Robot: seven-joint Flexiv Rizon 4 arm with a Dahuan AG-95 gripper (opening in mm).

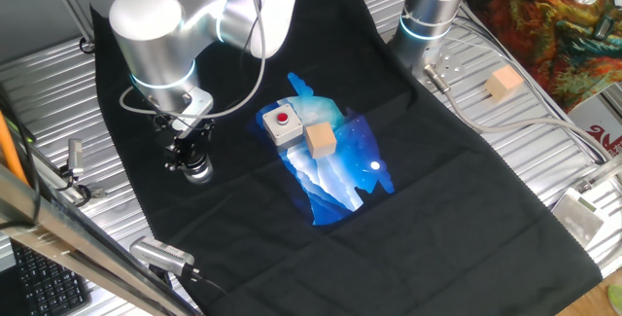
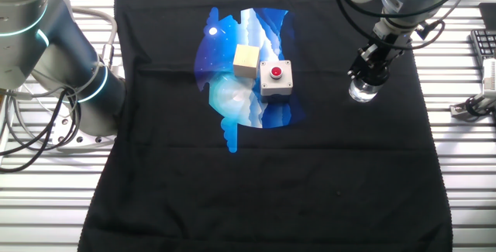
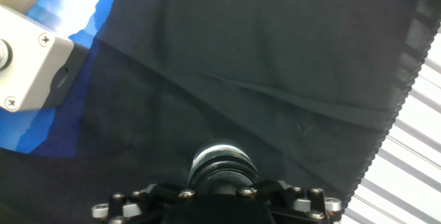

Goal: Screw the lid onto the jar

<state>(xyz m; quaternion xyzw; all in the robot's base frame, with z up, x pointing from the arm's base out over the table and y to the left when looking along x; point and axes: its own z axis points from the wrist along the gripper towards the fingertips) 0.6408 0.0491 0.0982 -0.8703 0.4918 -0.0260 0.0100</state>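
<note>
One gripper stands low over the small clear jar at the left of the black cloth on the counter, a dark cap, probably the lid, at its tips; whether the fingers clamp it, and whether the jar is clear of the cloth, cannot be told. Risks: cross-threading if the lid sits tilted on the rim, and the unanchored jar spinning or sliding on the soft cloth if torque is applied there. To the right, well apart, the grey button box and wooden cube rest touching on the blue print; neither obstructs. A second cube lies off the cloth, far right.
</note>
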